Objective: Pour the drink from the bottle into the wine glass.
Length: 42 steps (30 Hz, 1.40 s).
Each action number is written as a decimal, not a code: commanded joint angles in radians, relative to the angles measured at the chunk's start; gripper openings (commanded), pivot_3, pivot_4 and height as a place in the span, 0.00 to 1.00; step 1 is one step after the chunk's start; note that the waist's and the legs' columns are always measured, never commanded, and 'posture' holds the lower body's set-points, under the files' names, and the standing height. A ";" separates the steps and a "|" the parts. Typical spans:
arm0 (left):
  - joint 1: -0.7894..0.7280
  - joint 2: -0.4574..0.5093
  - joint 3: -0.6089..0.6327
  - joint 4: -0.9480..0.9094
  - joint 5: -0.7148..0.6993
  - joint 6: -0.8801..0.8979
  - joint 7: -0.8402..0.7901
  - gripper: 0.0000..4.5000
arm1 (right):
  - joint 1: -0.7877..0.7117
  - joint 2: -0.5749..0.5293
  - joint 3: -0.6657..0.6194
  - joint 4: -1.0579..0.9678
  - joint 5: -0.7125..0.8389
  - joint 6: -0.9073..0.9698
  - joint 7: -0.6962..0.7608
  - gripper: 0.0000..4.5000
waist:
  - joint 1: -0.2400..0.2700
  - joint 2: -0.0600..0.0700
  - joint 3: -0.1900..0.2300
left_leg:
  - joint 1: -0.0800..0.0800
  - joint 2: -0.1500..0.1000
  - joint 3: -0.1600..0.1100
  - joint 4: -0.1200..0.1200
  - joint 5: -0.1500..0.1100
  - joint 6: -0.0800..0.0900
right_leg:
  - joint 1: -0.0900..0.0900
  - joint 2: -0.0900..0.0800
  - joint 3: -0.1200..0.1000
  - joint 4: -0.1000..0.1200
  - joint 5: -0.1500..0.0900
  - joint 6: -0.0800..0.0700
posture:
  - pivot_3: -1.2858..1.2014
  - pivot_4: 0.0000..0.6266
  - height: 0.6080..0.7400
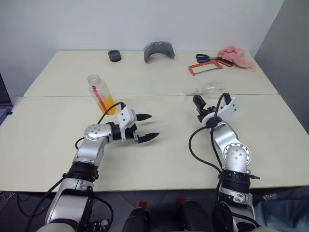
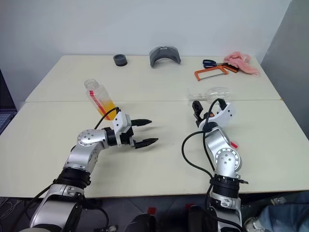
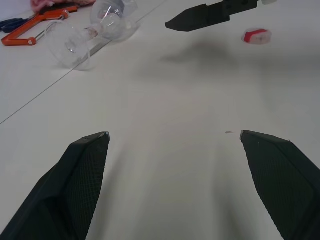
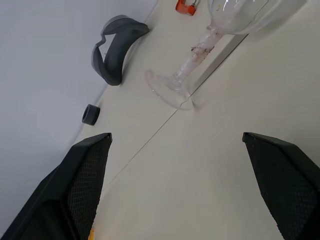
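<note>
Hovering just above the bench (image 1: 159,159), the left hand (image 1: 146,126) has its two black fingers spread wide and grasps nothing; it points across toward the robot's right. Just behind it, near its wrist, the bottle (image 1: 101,94) stands on the bench leaning a little, with no cap on its neck and the drink (image 1: 109,107) filling its lower part beside the red label stripe. The right hand (image 1: 199,104) is likewise released, fingers apart and empty, aimed away from the robot. Just beyond its fingertips the wine glass (image 4: 210,40) lies on its side along the seam between the two bench tops, its foot toward the left hand and its bowl toward the right edge. A small red cap (image 3: 256,36) lies on the bench near the right arm. Along the far side are a black ring (image 1: 114,55), a grey curved piece (image 1: 159,50), an orange-framed saw (image 1: 205,67), blue-handled scissors (image 1: 203,57) and a pink cloth (image 1: 235,56).
</note>
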<state>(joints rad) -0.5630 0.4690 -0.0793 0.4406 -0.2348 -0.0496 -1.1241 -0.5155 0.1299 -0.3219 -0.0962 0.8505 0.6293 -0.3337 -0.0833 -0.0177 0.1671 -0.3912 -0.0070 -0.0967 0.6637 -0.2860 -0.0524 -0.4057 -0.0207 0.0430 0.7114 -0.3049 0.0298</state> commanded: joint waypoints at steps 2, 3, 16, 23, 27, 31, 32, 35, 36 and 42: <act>-0.018 0.002 0.008 -0.044 -0.002 0.002 0.005 1.00 | -0.036 -0.012 0.007 0.018 -0.059 -0.052 0.002 0.99 | 0.000 0.000 0.000 | 0.000 0.000 0.000 0.000 0.000 0.000 | 0.000 0.000 0.000 0.000 0.000 0.000 | 0.52 0.24 1.00; -0.017 0.002 0.008 -0.046 -0.002 0.002 0.005 1.00 | -0.044 -0.013 0.006 0.028 -0.068 -0.058 0.004 0.99 | 0.000 0.000 0.000 | 0.000 0.000 0.000 0.000 0.000 0.000 | 0.000 0.000 0.000 0.000 0.000 0.000 | 0.52 0.24 1.00; -0.017 0.000 0.004 -0.055 0.001 0.010 0.009 1.00 | -0.023 -0.012 0.023 -0.023 -0.060 0.007 0.030 0.99 | 0.000 0.000 0.000 | 0.000 0.000 0.000 0.000 0.000 0.000 | 0.000 0.000 0.000 0.000 0.000 0.000 | 0.52 0.24 1.00; -0.015 -0.002 0.004 -0.064 0.001 0.016 0.010 1.00 | 0.031 -0.046 0.077 -0.116 -0.039 0.102 0.098 0.99 | 0.000 0.000 0.000 | 0.000 0.000 0.000 0.000 0.000 0.000 | 0.000 0.000 0.000 0.000 0.000 0.000 | 0.52 0.24 1.00; -0.016 -0.004 0.002 -0.066 0.002 0.019 0.010 1.00 | 0.039 -0.053 0.082 -0.124 -0.049 0.108 0.100 0.99 | 0.000 0.000 0.000 | 0.000 0.000 0.000 0.000 0.000 0.000 | 0.000 0.000 0.000 0.000 0.000 0.000 | 0.52 0.24 1.00; -0.018 -0.006 0.002 -0.057 0.004 0.014 0.010 1.00 | 0.040 -0.055 0.082 -0.126 -0.055 0.109 0.104 0.99 | 0.000 0.000 0.000 | 0.000 0.000 0.000 0.000 0.000 0.000 | 0.000 0.000 0.000 -0.001 0.000 0.000 | 0.52 0.24 1.00; -0.018 -0.006 0.002 -0.054 0.004 0.012 0.009 1.00 | 0.040 -0.055 0.082 -0.126 -0.056 0.110 0.105 0.99 | 0.000 0.000 0.000 | 0.000 0.000 0.000 0.000 0.000 0.000 | 0.000 0.000 0.000 -0.001 0.000 0.000 | 0.52 0.24 1.00; -0.017 -0.006 0.003 -0.047 0.005 0.007 0.007 1.00 | 0.043 -0.056 0.082 -0.128 -0.057 0.112 0.105 0.99 | 0.000 0.000 0.000 | 0.000 0.000 0.000 0.000 0.000 0.000 | 0.000 0.000 0.000 -0.001 0.000 0.000 | 0.52 0.24 1.00; -0.016 -0.006 0.004 -0.047 0.005 0.006 0.007 1.00 | 0.045 -0.057 0.082 -0.130 -0.057 0.114 0.105 0.99 | 0.000 0.000 0.000 | 0.000 0.000 0.000 0.000 0.000 0.000 | 0.000 0.000 0.000 -0.001 0.000 0.000 | 0.52 0.24 1.00; -0.017 -0.009 0.004 -0.036 0.008 -0.001 0.006 1.00 | 0.051 -0.059 0.079 -0.127 -0.068 0.116 0.094 0.99 | 0.000 0.000 0.000 | 0.000 0.000 0.000 0.000 0.000 0.000 | 0.000 0.000 0.000 -0.001 0.000 0.000 | 0.52 0.24 1.00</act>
<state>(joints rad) -0.5636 0.4636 -0.0804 0.4091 -0.2263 -0.0310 -1.1212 -0.4564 0.0751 -0.2495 -0.1752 0.7850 0.7512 -0.2421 -0.0833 -0.0177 0.1671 -0.3914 -0.0069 -0.0968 0.6634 -0.2860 -0.0523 -0.4057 -0.0206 0.0430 0.7107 -0.3050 0.0298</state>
